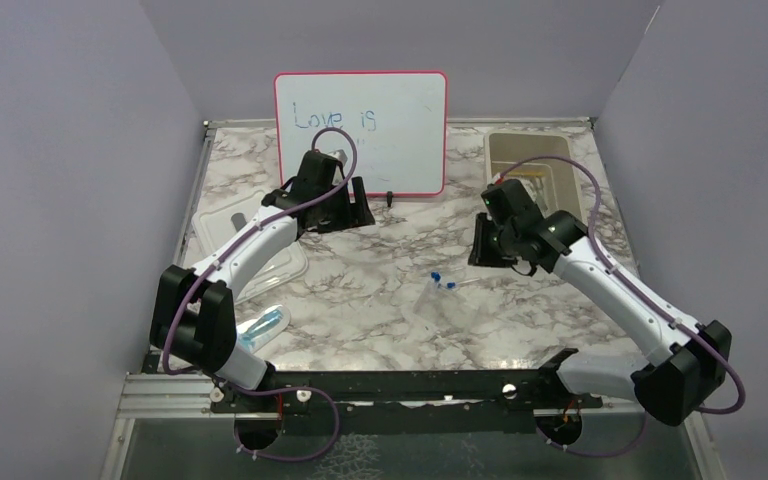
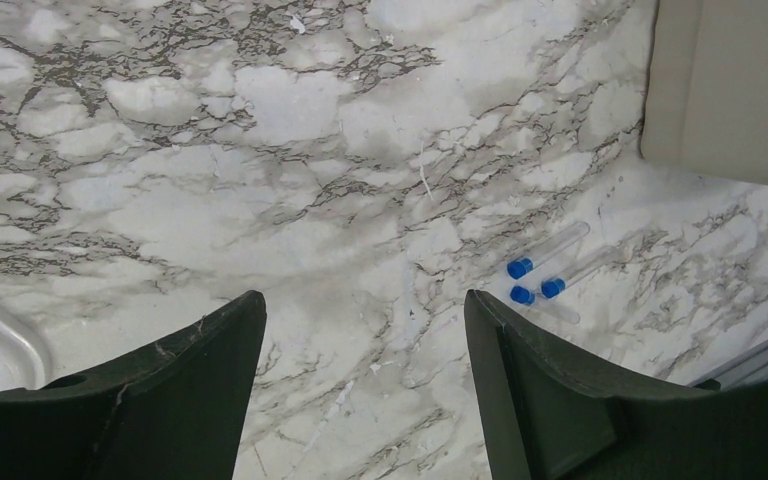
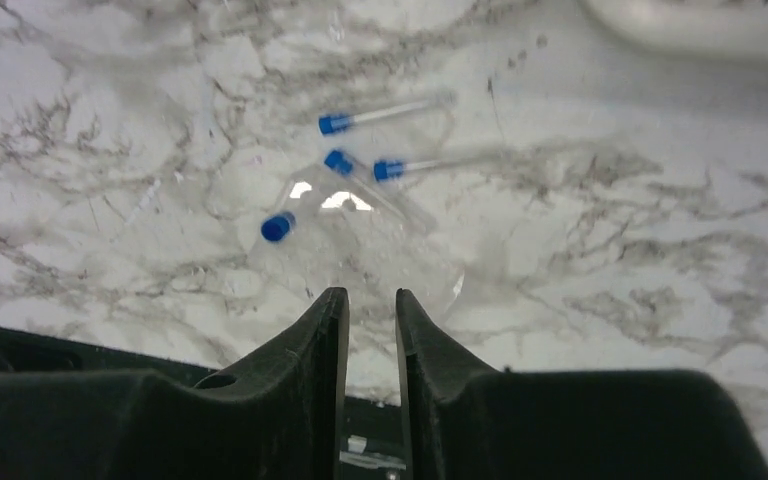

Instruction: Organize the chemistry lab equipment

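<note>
Black jaws of the right gripper (image 3: 368, 295) stand narrowly parted, gripping nothing. Just beyond their tips, blue-capped tubes (image 3: 337, 160) and a clear packet (image 3: 380, 250) lie on the marble tabletop (image 3: 610, 250). The left gripper (image 2: 362, 300) gapes wide and empty, with the tubes farther ahead to its right.

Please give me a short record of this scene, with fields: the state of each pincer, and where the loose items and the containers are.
left pincer: open, empty, in front of the whiteboard
right pincer: narrow gap, empty, near the tubes
tubes: four, blue caps, lying loose in the middle
packet: clear, flat, by the tubes
bin: far right corner
lid: lying on the left side
</note>
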`<control>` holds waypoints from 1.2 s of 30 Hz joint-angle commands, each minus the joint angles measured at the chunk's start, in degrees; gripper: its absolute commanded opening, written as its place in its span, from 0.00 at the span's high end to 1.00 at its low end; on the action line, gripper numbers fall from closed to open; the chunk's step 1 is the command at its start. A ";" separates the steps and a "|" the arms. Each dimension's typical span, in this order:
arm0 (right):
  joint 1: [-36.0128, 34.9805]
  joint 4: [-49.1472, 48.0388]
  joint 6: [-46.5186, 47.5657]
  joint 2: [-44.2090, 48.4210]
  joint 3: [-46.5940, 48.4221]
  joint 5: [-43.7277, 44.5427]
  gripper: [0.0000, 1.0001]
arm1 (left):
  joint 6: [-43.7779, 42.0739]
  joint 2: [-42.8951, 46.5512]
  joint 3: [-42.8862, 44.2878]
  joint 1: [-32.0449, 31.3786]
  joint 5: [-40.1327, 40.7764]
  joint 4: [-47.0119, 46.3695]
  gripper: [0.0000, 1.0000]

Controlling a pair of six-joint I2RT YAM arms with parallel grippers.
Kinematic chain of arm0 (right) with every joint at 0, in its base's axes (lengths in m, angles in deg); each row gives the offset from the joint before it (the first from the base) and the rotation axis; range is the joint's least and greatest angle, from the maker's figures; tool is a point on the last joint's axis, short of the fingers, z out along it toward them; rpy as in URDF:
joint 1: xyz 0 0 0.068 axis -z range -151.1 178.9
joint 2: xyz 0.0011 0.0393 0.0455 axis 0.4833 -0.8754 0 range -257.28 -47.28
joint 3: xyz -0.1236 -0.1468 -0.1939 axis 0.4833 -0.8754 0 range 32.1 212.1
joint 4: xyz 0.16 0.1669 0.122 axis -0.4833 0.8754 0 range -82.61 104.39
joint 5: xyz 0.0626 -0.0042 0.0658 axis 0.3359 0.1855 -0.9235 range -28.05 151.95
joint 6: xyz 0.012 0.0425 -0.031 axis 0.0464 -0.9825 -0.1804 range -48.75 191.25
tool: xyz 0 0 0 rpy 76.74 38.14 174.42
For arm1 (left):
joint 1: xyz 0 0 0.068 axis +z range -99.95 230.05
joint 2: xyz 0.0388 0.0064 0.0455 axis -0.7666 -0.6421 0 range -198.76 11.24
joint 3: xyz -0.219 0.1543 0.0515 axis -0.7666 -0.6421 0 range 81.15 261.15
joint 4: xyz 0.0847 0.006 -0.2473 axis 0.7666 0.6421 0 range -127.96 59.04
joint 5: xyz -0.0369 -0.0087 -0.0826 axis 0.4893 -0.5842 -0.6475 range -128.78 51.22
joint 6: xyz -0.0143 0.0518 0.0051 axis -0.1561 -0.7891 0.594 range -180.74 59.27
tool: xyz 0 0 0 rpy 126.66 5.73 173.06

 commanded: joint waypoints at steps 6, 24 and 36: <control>-1.83 15.40 -10.78 5.38 -10.65 3.68 0.71 | 0.78 -0.73 0.10 0.33 -0.55 -0.55 0.26; -2.36 2.25 -11.16 -5.02 -20.28 -4.77 0.62 | 0.57 -1.52 0.62 0.33 -1.16 -1.06 0.26; -2.97 -6.18 -7.66 -8.58 -21.65 -8.69 0.63 | -0.01 1.60 -1.27 0.33 -0.05 -0.90 0.26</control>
